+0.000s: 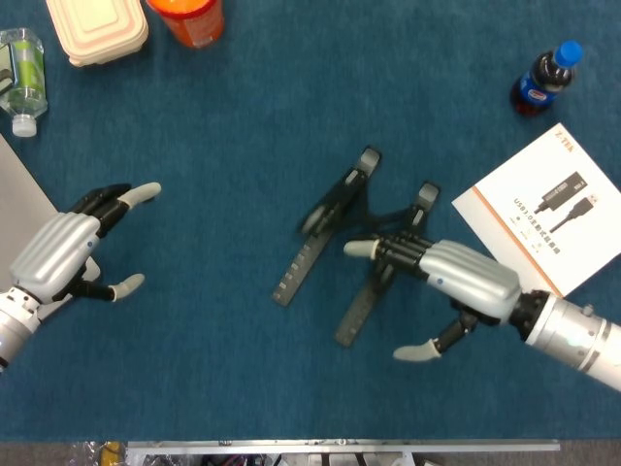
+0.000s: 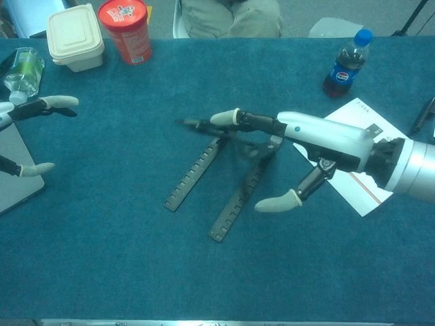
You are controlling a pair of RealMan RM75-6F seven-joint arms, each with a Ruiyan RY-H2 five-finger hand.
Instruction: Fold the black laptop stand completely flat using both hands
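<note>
The black laptop stand point(image 1: 303, 260) lies mid-table, its two notched rails point(image 2: 194, 174) pointing to the front left. Its upper frame point(image 1: 340, 194) is tipped down low over the rails, leaning left and not quite flat. My right hand point(image 1: 456, 282) reaches in from the right, fingers stretched out flat on the frame's right arm and crossbars, thumb spread apart below, gripping nothing. In the chest view the right hand point(image 2: 319, 139) lies over the frame. My left hand point(image 1: 63, 252) hovers far left, fingers apart and empty, well away from the stand; the chest view shows only the left hand's fingers point(image 2: 34, 106).
A white instruction booklet point(image 1: 548, 209) lies right of the stand, with a cola bottle point(image 1: 543, 80) behind it. At the back left stand a beige lunch box point(image 1: 97, 29), an orange tub point(image 1: 189, 17) and a clear bottle point(image 1: 21, 83). A grey laptop point(image 1: 19, 204) sits at the left edge.
</note>
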